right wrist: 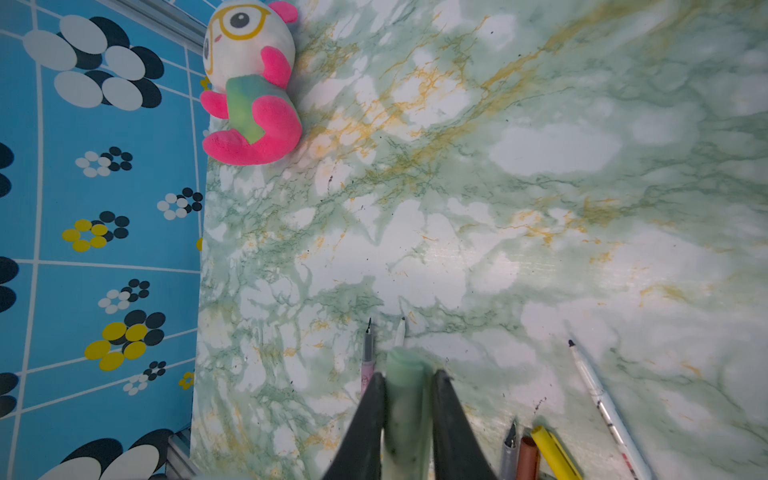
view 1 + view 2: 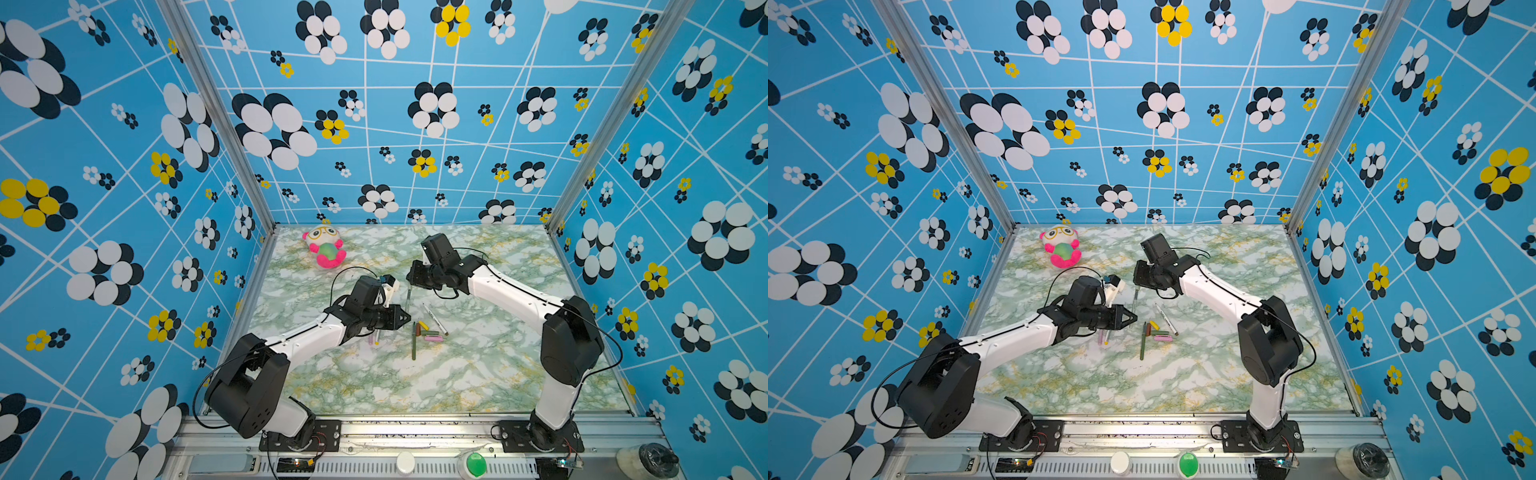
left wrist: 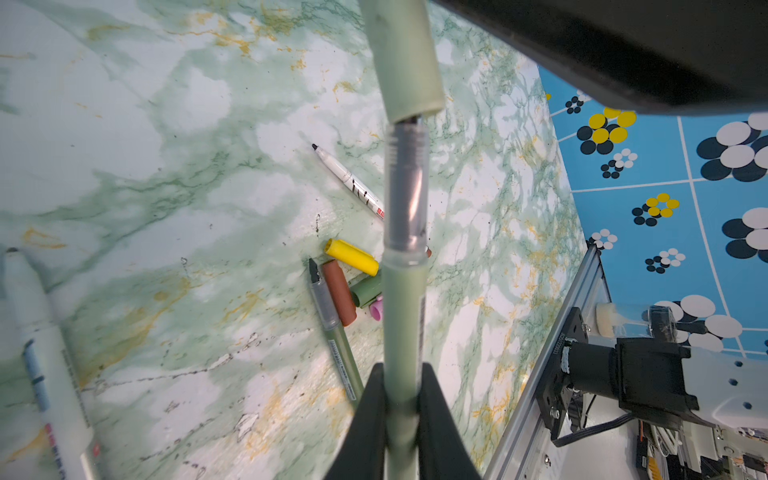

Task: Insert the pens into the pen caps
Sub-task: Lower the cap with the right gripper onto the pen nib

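Fingers [image 3: 368, 419] of your left gripper [image 3: 401, 374] were clamped on the pale grey-green pen [image 3: 403, 316], which ran from them toward 12 o'clock in both top views. Its tip sat just at the mouth of the pale green cap [image 3: 405, 58], with the clear grip section outside. Your right gripper [image 1: 409, 376] pinched that cap between its fingers [image 1: 370, 415].

At 4 o'clock from your left gripper, on the marble table [image 2: 478, 374], lay the yellow cap [image 3: 351, 257], brown cap [image 3: 338, 293], dark green cap [image 3: 368, 291], pink cap [image 3: 376, 309], dark green pen [image 3: 340, 361] and white pen [image 3: 349, 183]. At 8 o'clock lay the pink pen [image 1: 368, 365] and second white pen [image 3: 50, 374]. Far off at 11 o'clock sat the plush toy [image 2: 324, 248].
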Motion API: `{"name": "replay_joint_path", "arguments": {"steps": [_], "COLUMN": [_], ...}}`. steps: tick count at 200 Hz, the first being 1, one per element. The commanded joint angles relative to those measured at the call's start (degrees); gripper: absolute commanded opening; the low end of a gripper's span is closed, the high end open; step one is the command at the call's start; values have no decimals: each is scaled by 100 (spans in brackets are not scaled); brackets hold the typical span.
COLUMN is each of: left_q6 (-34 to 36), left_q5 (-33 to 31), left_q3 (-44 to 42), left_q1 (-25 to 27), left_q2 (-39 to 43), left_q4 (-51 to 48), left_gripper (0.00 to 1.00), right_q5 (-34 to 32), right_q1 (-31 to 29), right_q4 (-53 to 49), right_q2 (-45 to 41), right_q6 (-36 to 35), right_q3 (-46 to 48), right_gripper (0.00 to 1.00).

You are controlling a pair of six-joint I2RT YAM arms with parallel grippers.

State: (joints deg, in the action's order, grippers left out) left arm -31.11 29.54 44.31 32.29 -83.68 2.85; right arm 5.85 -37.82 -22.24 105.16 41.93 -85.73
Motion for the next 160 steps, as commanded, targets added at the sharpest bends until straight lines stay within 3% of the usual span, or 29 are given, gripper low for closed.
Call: {"name": "replay_joint_path", "arguments": {"steps": [1,160], "left_q6": [-66,-254], "left_q5": [-167,-395], "left_q3": [-28,25], "left_q1": [-11,-30], "left_q2": [166,366], "left_q4": [195,307], "left_gripper": [0,0], "right_q5": [22,149], "right_q1": [-119,-277], "right_q4": [145,1274], "right_q2": [-222,-685], "right_q6": [-90,-352], "right_q3": [170,835], "right_gripper": [21,21]}}
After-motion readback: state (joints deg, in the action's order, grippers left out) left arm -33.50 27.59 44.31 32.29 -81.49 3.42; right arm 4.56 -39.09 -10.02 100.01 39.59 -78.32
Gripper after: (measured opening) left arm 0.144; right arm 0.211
